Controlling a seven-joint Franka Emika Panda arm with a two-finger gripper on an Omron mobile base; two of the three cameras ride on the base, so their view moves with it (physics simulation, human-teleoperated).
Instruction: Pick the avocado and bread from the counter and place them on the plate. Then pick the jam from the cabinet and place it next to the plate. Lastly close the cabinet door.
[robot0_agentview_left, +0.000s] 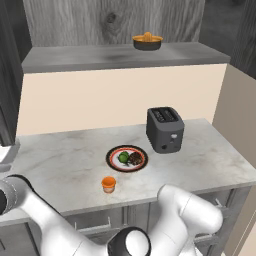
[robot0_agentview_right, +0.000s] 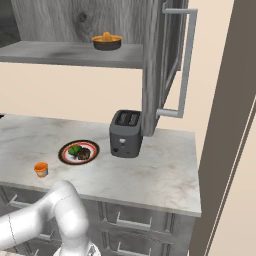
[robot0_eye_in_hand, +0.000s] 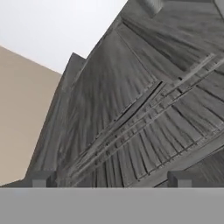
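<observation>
Two items on plate: avocado, bread; jam upright beside.

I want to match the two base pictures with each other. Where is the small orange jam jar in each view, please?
Left base view: the jam stands on the counter, below and left of the plate, apart from it.
Right base view: the jam is at the left, below and left of the plate.
Hand view: wood-grain cabinet door, no jar.
Shared landmark: the toaster, right of the plate.
</observation>
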